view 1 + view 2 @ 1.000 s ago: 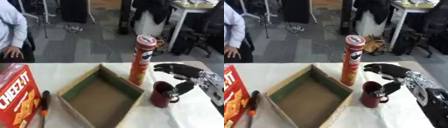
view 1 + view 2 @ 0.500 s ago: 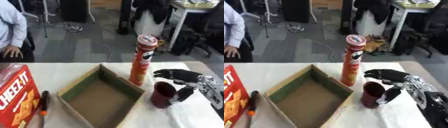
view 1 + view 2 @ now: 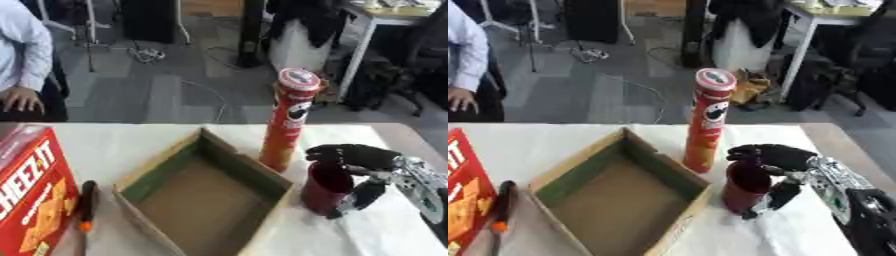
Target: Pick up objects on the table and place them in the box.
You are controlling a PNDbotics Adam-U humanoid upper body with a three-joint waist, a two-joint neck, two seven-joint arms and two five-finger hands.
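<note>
The right hand [image 3: 360, 167] comes in from the right edge and is wrapped around a dark red cup [image 3: 326, 188]: its fingers curl over the far side of the rim while the thumb runs down the cup's right side toward the table, so the hand is clamped on the cup. The cup stands upright on the white tablecloth [image 3: 131, 145], just right of the near right corner of the open cardboard box [image 3: 199, 200], and it is still outside the box. Just beyond the cup, on its left and far side, a tall red chip can [image 3: 287, 121] stands upright beside the box's right wall, close to the curled fingers but apart from them. The box sits in the middle of the table, turned askew, with a brown floor and green inner walls, and nothing lies inside it. To the left of the box a screwdriver with a black and orange handle [image 3: 87, 205] lies on the cloth, and further left a red cracker box [image 3: 28, 197] stands at the left edge. The left hand shows in neither view.
</note>
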